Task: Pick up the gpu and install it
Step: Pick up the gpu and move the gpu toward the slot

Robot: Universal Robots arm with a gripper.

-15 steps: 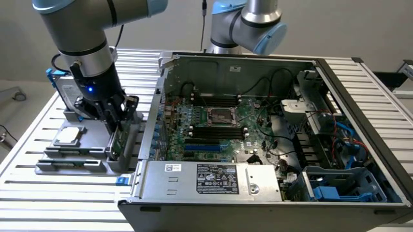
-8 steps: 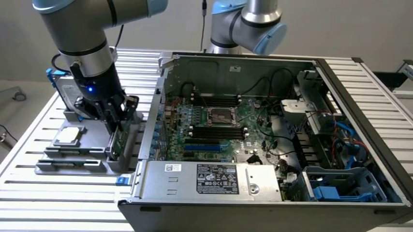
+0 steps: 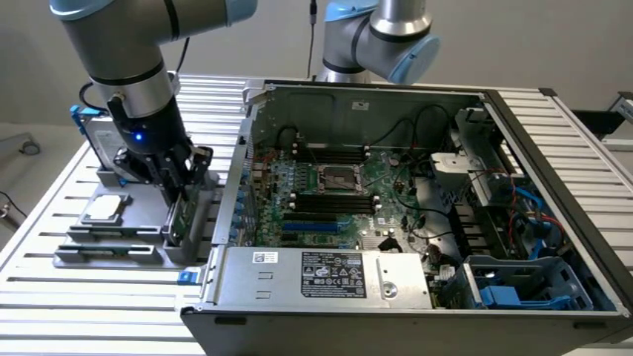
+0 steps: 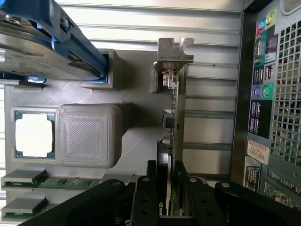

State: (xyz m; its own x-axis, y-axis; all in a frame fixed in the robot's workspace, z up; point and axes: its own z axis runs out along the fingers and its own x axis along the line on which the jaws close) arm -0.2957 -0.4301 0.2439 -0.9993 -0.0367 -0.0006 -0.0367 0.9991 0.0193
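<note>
The gpu (image 3: 176, 216) stands on edge in a slot of the grey holder tray (image 3: 109, 254), to the exterior view's left of the open computer case (image 3: 327, 276). My gripper (image 3: 174, 187) is lowered straight onto the card. In the wrist view the gpu (image 4: 168, 125) shows edge-on, its metal end bracket (image 4: 172, 52) at the far end. My gripper (image 4: 167, 172) straddles it with the black fingers (image 4: 146, 190) pressed against both faces. The card still sits in its slot.
A silver processor chip (image 3: 106, 208) and memory sticks (image 4: 28, 176) lie in the tray; a blue-framed hard drive (image 3: 97, 137) stands at its far end. The motherboard (image 3: 331, 189) with blue slots (image 3: 311, 225) lies inside the case. A second arm (image 3: 381, 33) stands behind the case.
</note>
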